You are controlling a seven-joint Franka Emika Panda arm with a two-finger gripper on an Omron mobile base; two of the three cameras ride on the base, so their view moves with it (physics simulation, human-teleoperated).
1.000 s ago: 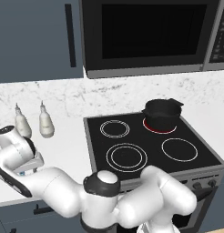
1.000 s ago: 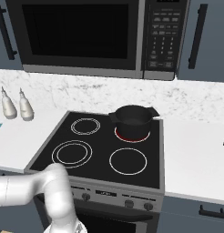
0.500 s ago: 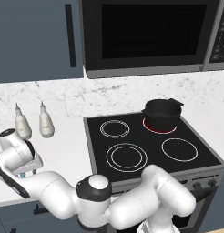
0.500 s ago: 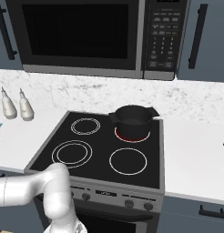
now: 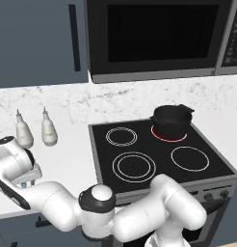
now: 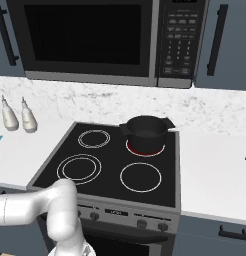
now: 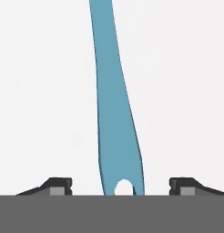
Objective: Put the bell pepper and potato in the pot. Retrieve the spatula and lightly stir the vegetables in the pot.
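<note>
Your gripper (image 7: 117,185) is spread wide, one finger each side of the spatula (image 7: 114,118) handle on the white counter (image 7: 177,91), not touching it.

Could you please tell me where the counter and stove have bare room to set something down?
Free: the white counter right of the stove, and the three burners without the pot. Crowded: the left counter, with two white bottles at the wall and the tool astride the spatula.
</note>
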